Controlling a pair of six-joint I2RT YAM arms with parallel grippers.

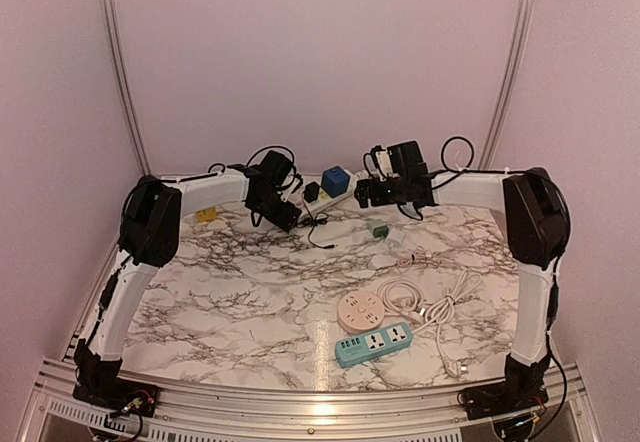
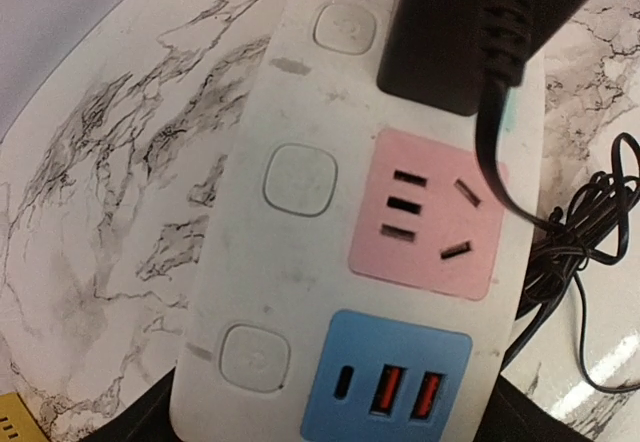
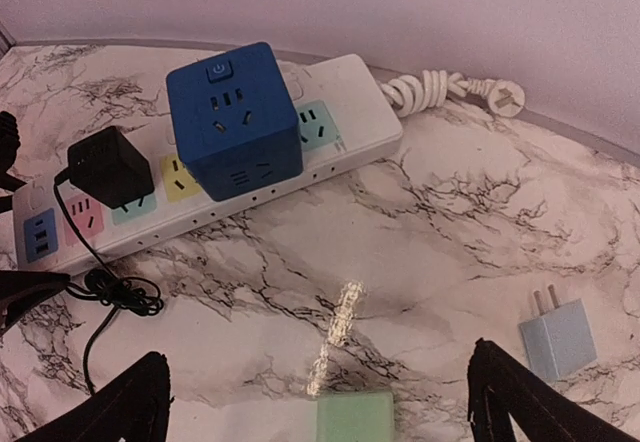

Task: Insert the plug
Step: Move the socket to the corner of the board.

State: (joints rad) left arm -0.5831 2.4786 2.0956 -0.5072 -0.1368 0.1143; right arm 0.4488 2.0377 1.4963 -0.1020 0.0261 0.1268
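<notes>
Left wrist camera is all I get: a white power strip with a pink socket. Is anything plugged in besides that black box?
Observer: A big blue cube adapter sits on the white plastic power strip, past the black adapter.
Operator: Any loose plugs?
Observer: A small pale-blue charger block lies on the marble-patterned table.
Operator: Is the other hand holding something?
Observer: No, the right gripper is open; a small green plug lies by it, ungripped.

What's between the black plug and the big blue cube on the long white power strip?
An empty yellow socket sits between the black plug and the blue cube; the right wrist view shows it.
</notes>
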